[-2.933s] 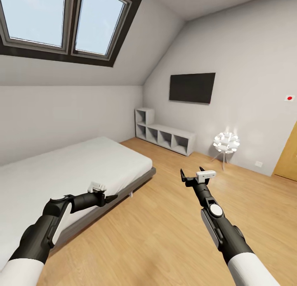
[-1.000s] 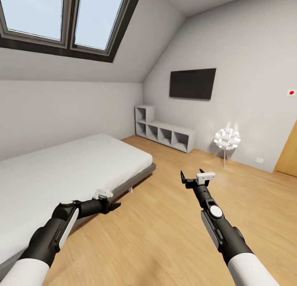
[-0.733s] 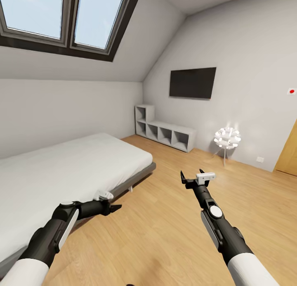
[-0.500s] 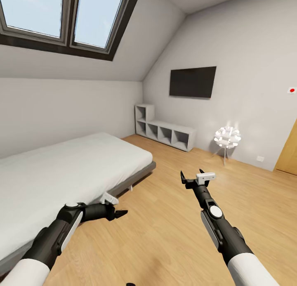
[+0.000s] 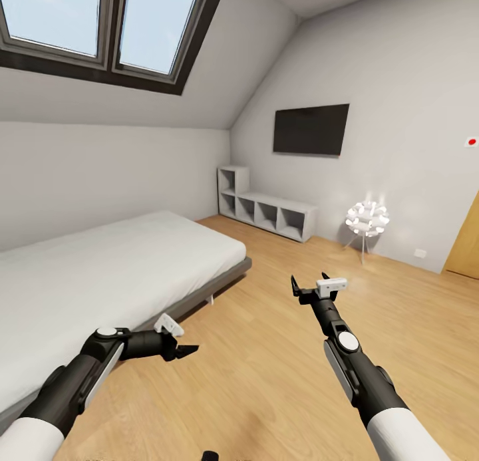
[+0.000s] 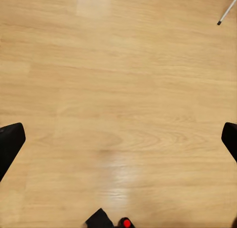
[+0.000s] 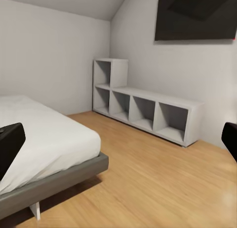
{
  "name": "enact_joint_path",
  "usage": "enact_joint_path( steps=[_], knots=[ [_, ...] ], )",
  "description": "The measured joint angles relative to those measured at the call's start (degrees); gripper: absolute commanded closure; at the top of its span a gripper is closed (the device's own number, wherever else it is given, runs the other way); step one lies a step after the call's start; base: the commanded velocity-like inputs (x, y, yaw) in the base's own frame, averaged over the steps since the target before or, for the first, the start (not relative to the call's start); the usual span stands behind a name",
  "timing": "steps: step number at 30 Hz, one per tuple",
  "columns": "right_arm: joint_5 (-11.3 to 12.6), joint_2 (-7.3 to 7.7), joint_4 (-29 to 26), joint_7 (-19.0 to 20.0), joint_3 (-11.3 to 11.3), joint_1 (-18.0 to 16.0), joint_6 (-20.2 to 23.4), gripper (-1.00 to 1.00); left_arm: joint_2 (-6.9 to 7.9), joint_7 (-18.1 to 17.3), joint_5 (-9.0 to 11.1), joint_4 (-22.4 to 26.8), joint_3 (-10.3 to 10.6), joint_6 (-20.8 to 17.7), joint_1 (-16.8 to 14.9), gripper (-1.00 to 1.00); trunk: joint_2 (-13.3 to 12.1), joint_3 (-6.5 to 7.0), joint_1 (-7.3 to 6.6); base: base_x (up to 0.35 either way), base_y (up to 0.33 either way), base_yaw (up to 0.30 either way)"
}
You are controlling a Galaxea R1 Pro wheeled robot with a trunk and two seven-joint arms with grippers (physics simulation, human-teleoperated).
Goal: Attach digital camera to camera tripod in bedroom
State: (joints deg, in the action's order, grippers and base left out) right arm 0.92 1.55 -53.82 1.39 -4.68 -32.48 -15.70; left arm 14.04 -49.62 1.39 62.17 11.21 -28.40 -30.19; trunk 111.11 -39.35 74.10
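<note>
Swinging off the bed's edge, the left arm has dropped low over the floor since the earlier head view, while the right arm has held its pose; the whole picture has also shifted a little, so the camera has moved too.

The left fingers (image 5: 187,348) are spread wide with nothing between them. In the left wrist view their dark tips (image 6: 10,141) sit at opposite edges over bare plank floor (image 6: 118,80). The right fingers (image 5: 293,285) are likewise spread and empty, raised in front of the trunk and pointed at the grey cube shelf (image 7: 148,109) under the wall television (image 5: 311,129).

At the very edge of the left wrist view, close under the left fingers, a small black shape with a round red button peeks in. It is most likely the digital camera (image 6: 101,220), lying on the floor. Further off in that view, a thin silver rod (image 6: 226,12) ends in a dark foot. It may be a tripod leg, but I cannot tell.

Outward lie the white bed (image 5: 100,261), the flower-shaped lamp (image 5: 366,217) and the oak door (image 5: 466,245).

The digital camera looks stiff, light and matte, so it should not slip or give. The fingers are probably best closed across its flat faces, clear of the bulging side and the button. Since it lies so low, the reach will have to be steep.
</note>
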Motion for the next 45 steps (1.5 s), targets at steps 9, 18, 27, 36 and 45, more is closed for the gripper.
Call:
enact_joint_path(
  steps=[9,18,27,36,45],
  knots=[
    [0.0,0.0,0.0,0.0,0.0,0.0,0.0,-1.0,0.2,-0.4,0.0,0.2,0.4,0.2,0.0,-1.0,3.6,-1.62,1.98,0.0,0.0,0.0],
    [0.0,0.0,0.0,0.0,0.0,0.0,0.0,-1.0,0.4,-0.6,0.0,0.3,0.6,1.8,0.0,-1.0,7.2,-3.23,3.95,0.0,0.0,0.0],
    [0.0,0.0,0.0,0.1,0.0,0.0,0.0,-1.0,0.45,-0.6,0.0,0.4,0.5,2.1,0.0,-1.0,10.8,-4.85,5.93,0.0,0.0,0.0],
    [0.0,0.0,0.4,0.0,0.0,0.0,0.0,-1.0,0.48,-0.6,0.0,0.3,0.6,3.4,0.0,-1.0,14.4,-6.46,7.91,0.0,0.0,0.0],
    [2.6,-0.05,0.3,-5.3,5.5,0.0,0.1,-1.0,0.43,-0.5,-0.1,0.1,0.9,5.8,0.0,-1.0,18.0,-8.08,9.89,0.0,0.0,0.0]
  ],
)
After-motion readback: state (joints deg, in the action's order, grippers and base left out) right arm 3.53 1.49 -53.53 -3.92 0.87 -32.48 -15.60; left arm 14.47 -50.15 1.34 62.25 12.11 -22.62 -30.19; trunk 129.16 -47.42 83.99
